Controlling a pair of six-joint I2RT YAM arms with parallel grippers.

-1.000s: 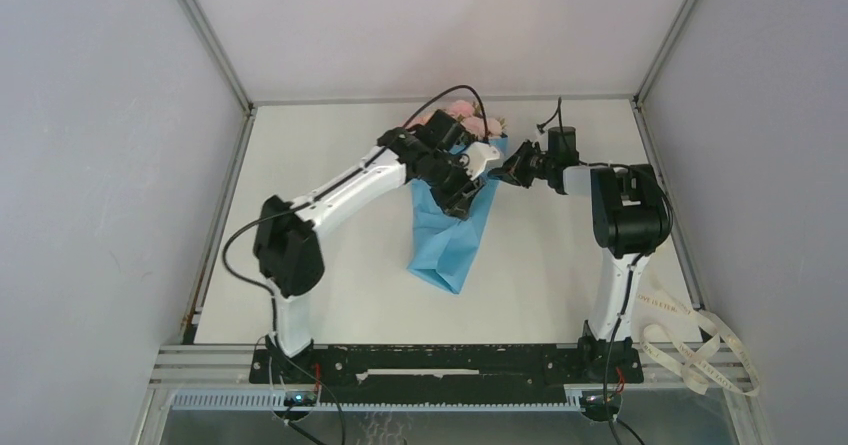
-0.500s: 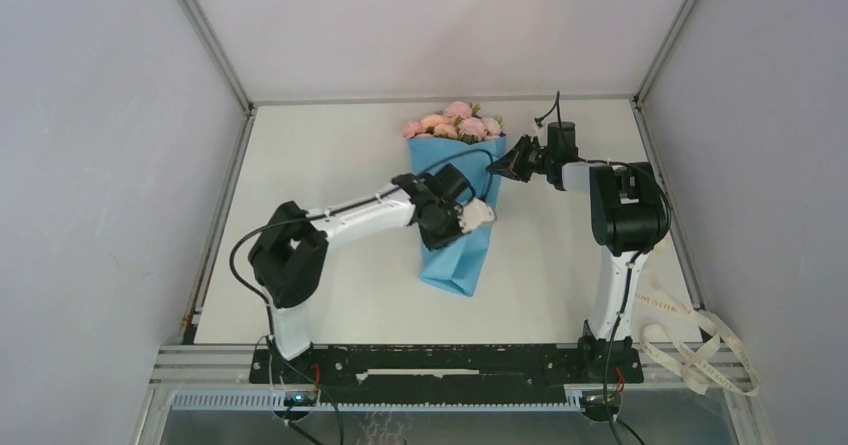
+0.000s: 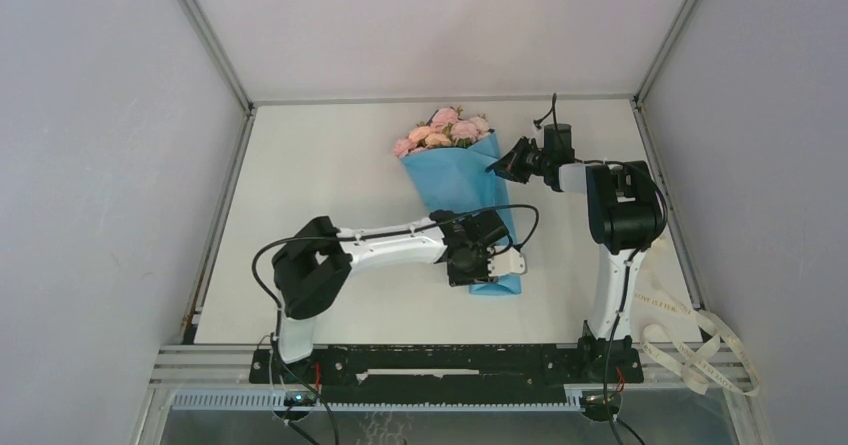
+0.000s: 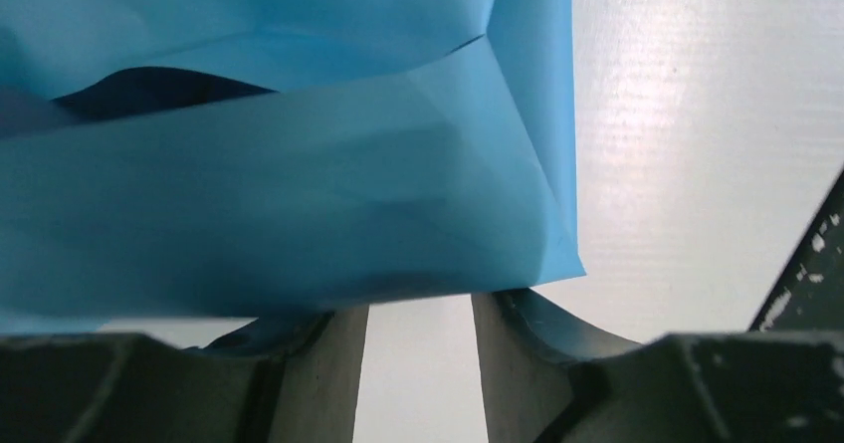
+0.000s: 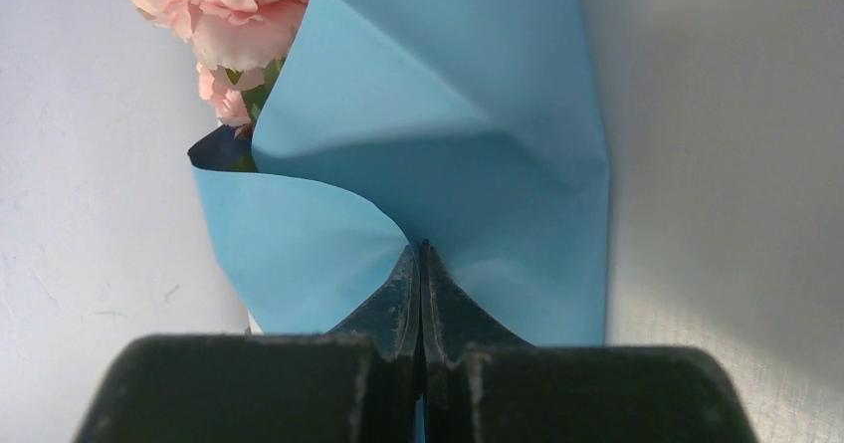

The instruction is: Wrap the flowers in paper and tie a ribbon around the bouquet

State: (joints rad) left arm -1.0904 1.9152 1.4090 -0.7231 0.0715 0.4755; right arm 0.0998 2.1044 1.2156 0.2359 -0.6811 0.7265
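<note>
The bouquet lies on the white table: the flowers (image 3: 440,130), pale pink roses, stick out of the far, wide end of a cone of light-blue paper (image 3: 462,180). My right gripper (image 3: 497,165) is shut on the paper's edge at the right side of the wide end. In the right wrist view its fingertips (image 5: 419,254) press together on a blue fold, with roses (image 5: 229,10) up left. My left gripper (image 3: 497,265) is at the cone's narrow near end. It stands open (image 4: 418,309), the paper's (image 4: 299,184) bottom edge lying across its fingertips and bare table showing between them.
The cream ribbon (image 3: 700,350) hangs in loops off the table's near right corner, beside the right arm's base. Grey walls with metal frame posts close in the table on the left, back and right.
My left arm has drawn back from the cone's wide end to its narrow near end. The narrow end has swung right, and the roses are uncovered. The right gripper has stayed put.
</note>
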